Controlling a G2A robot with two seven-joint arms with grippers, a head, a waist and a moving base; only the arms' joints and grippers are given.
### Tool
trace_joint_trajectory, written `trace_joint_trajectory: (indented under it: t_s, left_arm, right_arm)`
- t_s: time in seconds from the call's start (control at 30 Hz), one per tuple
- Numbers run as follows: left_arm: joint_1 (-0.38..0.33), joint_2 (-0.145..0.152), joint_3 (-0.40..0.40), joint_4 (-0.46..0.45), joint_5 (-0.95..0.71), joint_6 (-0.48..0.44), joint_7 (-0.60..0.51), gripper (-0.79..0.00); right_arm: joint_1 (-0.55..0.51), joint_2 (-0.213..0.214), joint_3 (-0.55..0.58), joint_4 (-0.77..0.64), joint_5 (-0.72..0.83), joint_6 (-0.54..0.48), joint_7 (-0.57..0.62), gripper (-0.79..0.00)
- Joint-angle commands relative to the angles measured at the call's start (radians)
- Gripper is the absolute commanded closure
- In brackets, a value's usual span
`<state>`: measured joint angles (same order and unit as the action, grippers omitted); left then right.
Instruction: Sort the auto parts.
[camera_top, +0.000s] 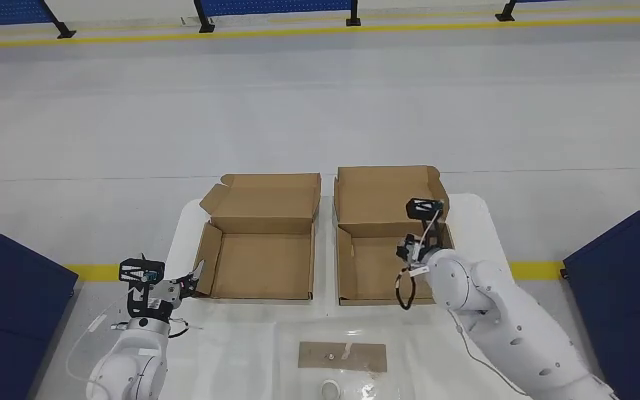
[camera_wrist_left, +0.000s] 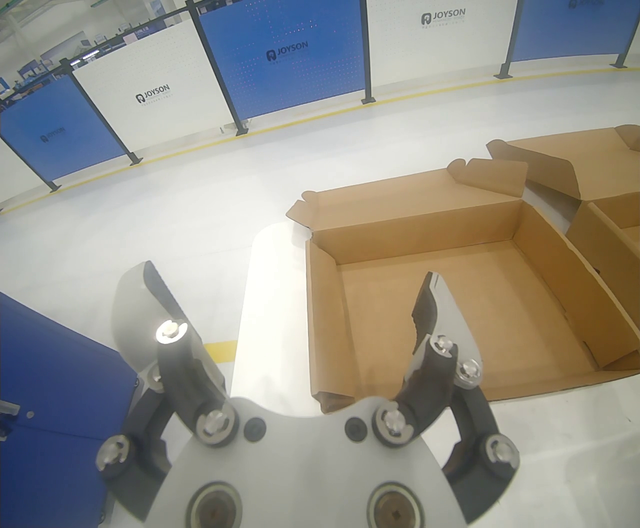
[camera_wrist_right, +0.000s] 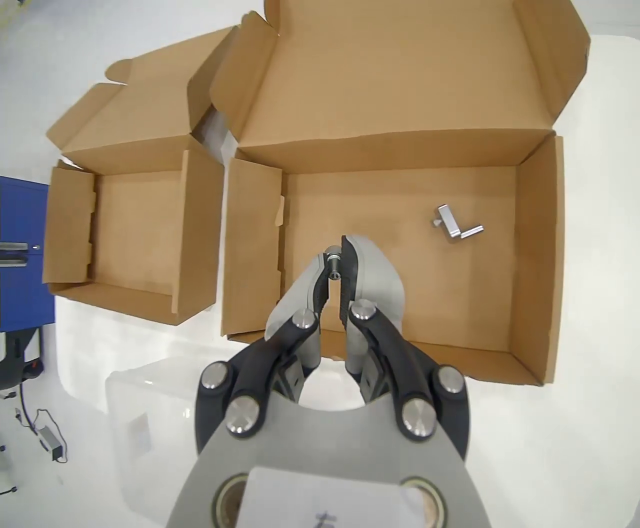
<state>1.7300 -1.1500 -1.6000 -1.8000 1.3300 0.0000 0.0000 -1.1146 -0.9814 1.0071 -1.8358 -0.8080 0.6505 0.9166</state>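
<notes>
1. Top view: the right gripper hangs above the near part of the right box. The left gripper sits off the left box's near outer corner, apart from it and probably parked out of the way. Behind both pincers lies a clear plastic container, likely the supply.
2. Left wrist view: the left gripper is spread wide with nothing between its fingers. The left box lies just ahead, its floor bare.
3. Right wrist view: the right gripper is pinched narrow on a small bolt, gripped right at the tips, which suits a clean drop. Below it is the right box. A metal bracket rests on the box floor, well apart from the pincer, so the bolt looks bound to join it.
</notes>
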Motion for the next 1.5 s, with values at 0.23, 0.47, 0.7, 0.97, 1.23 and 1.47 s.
trace_joint_trajectory:
  t_s: [0.23,0.47,0.7,0.97,1.23,1.47]
  left_arm:
    - [0.000,0.000,0.000,0.000,0.000,0.000,0.000,-0.785]
    - [0.000,0.000,0.000,0.000,0.000,0.000,0.000,-0.785]
    - [0.000,0.000,0.000,0.000,0.000,0.000,0.000,-0.785]
    - [0.000,0.000,0.000,0.000,0.000,0.000,0.000,-0.785]
    - [0.000,0.000,0.000,0.000,0.000,0.000,0.000,-0.785]
    - [0.000,0.000,0.000,0.000,0.000,0.000,0.000,-0.785]
  right_arm:
    - [0.205,-0.063,-0.159,0.230,-0.048,0.070,0.122,0.000]
    - [0.320,-0.121,-0.259,0.401,-0.026,0.073,0.179,0.000]
    - [0.347,-0.145,-0.281,0.459,0.014,0.065,0.180,0.000]
    - [0.330,-0.147,-0.276,0.473,0.025,0.056,0.157,0.000]
    - [0.366,-0.181,-0.282,0.606,0.091,0.023,0.143,0.000]
    - [0.394,-0.216,-0.305,0.699,0.110,0.026,0.093,0.000]
